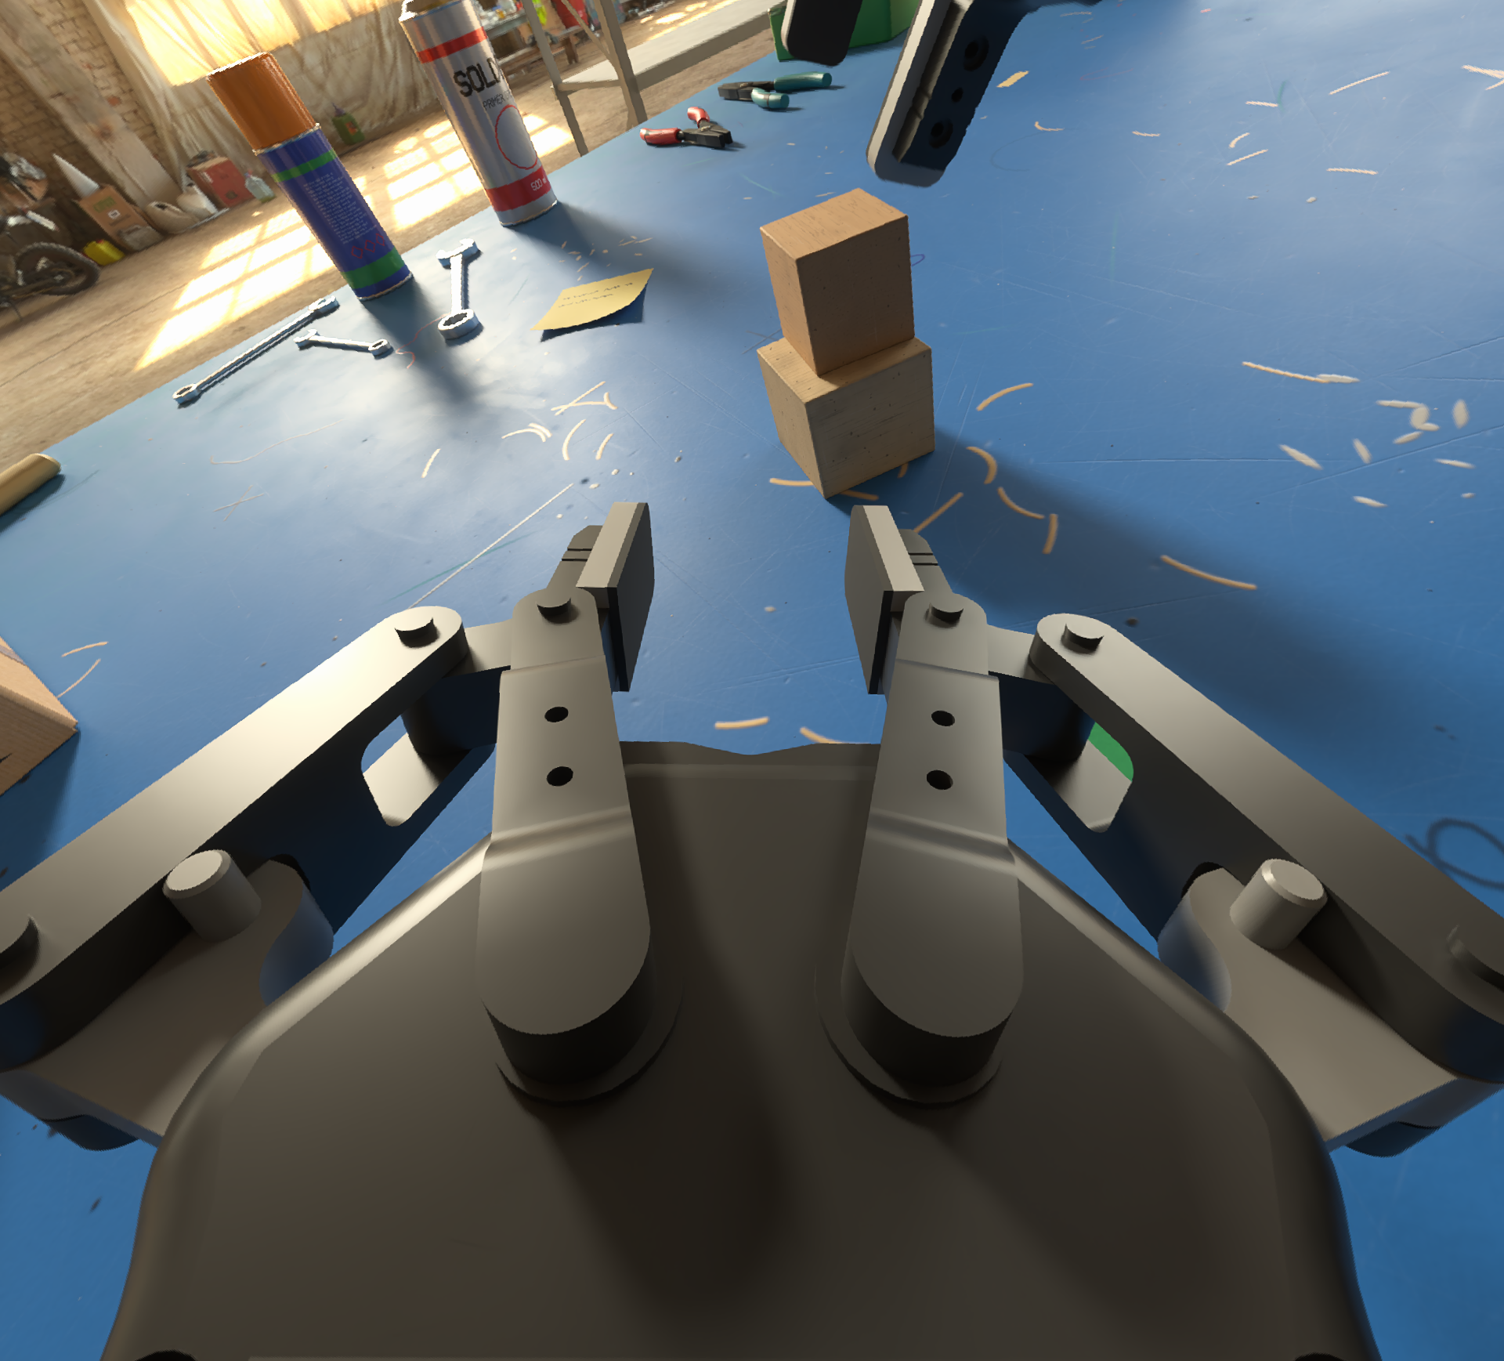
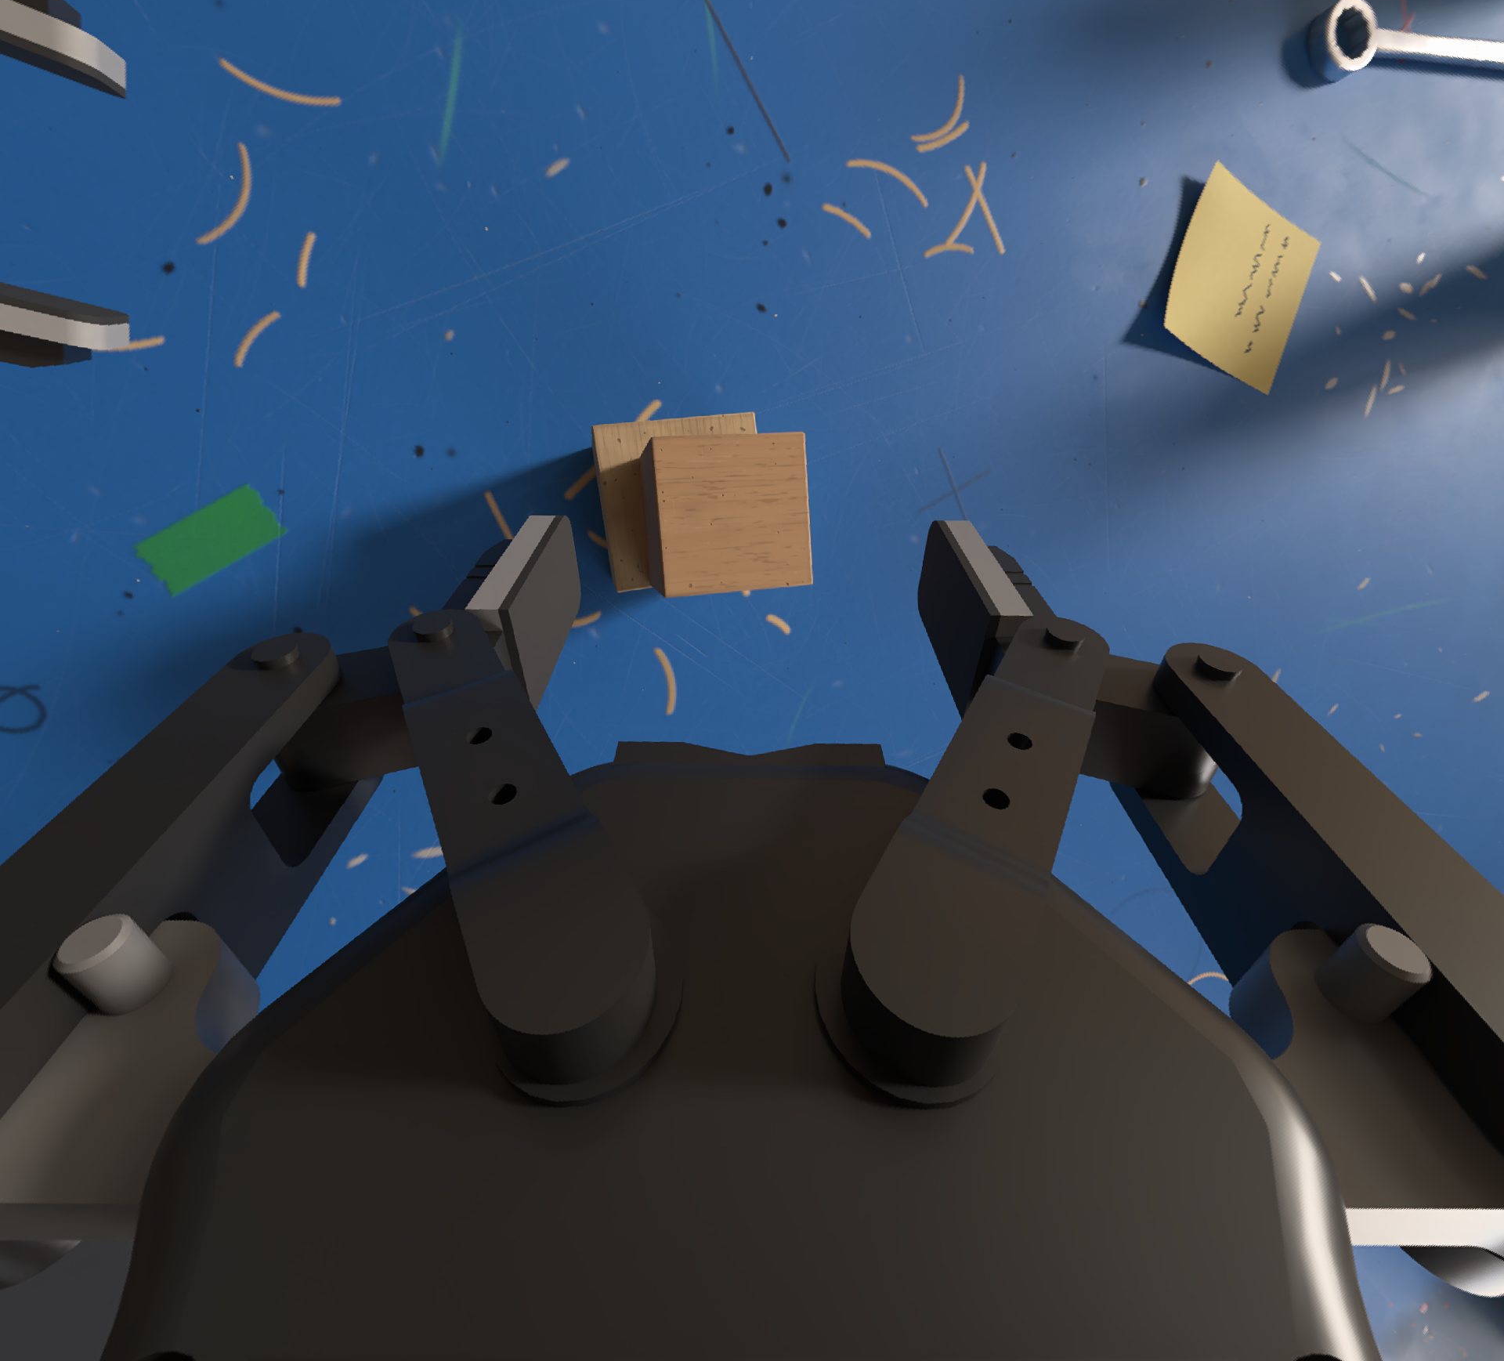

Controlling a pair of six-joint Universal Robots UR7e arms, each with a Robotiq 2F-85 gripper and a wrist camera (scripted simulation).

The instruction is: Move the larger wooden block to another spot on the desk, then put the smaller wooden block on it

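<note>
On the blue desk (image 1: 1221,280), well in from its edges, the larger wooden block (image 1: 863,418) carries the smaller wooden block (image 1: 842,280). The right gripper (image 2: 749,573) hangs above the stack, jaws wide and empty. The left gripper (image 1: 749,565), also spread and empty, sits well back from the stack.

Open desk (image 1: 1139,312) rings the stacked blocks (image 1: 842,337); spray cans (image 1: 391,125) seemingly well apart.

smaller wooden block (image 1: 842,276) stacked (offset) on larger wooden block (image 1: 859,418), blue desk (image 1: 1180,312)
</note>
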